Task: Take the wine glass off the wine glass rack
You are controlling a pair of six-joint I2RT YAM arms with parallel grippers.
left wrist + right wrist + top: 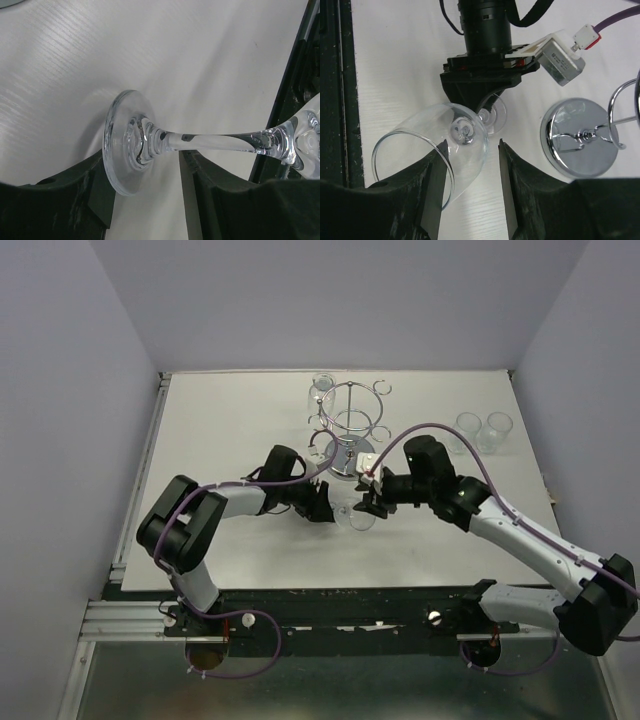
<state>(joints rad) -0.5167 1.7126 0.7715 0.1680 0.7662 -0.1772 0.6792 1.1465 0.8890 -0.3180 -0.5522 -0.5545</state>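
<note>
A clear wine glass [358, 515] lies tilted on its side between my two grippers, in front of the chrome wine glass rack [350, 425]. My left gripper [318, 502] is open. In the left wrist view the glass's foot [127, 140] and stem [215, 141] run across the wide gap of that gripper [145, 170], and nothing pinches them. My right gripper [372, 502] is open around the bowl [435, 150]. In the right wrist view [471, 150] its left finger [432, 195] is behind the bowl and its right finger [507, 190] stands apart. I cannot tell whether the glass rests on the table.
The rack's mirrored base [580, 145] is just behind my right gripper. Another glass [322, 385] hangs at the rack's back left. Two tumblers [468, 427] [497, 428] stand at the back right. Walls close in the white table [230, 430] on three sides.
</note>
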